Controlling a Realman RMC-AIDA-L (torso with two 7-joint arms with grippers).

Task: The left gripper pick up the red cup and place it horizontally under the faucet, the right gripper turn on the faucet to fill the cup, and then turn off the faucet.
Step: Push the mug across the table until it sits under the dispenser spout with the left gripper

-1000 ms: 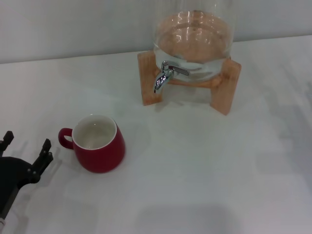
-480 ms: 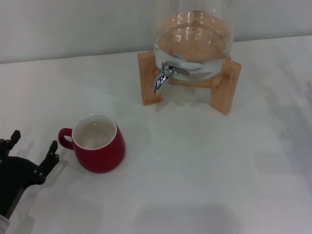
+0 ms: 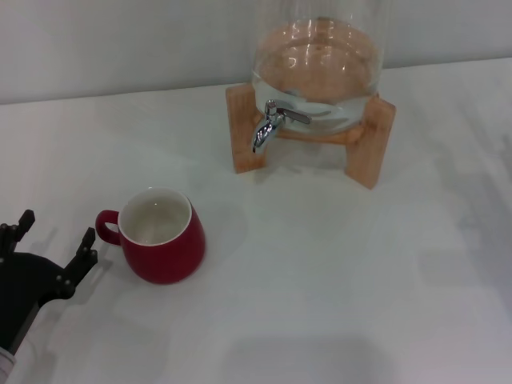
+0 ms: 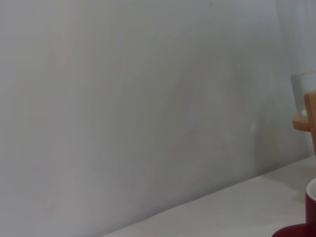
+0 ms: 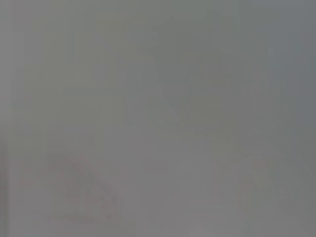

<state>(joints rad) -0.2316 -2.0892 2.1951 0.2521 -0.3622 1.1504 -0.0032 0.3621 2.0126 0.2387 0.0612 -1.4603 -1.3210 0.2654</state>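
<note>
The red cup (image 3: 160, 234) stands upright on the white table, white inside showing, its loop handle (image 3: 107, 227) pointing left. My left gripper (image 3: 54, 238) is open at the left edge of the head view, its fingertips just left of the handle and apart from it. The chrome faucet (image 3: 272, 124) sticks out of the glass dispenser (image 3: 318, 56) on its wooden stand (image 3: 246, 132) at the back, lever level, no water running. A sliver of the red cup (image 4: 305, 217) shows in the left wrist view. My right gripper is out of view.
The white table (image 3: 336, 272) spreads between the cup and the stand. A pale wall (image 3: 120, 40) runs along the back. The right wrist view shows only blank grey.
My left gripper has moved a little right and forward, toward the cup's handle. The cup and faucet have not moved.
</note>
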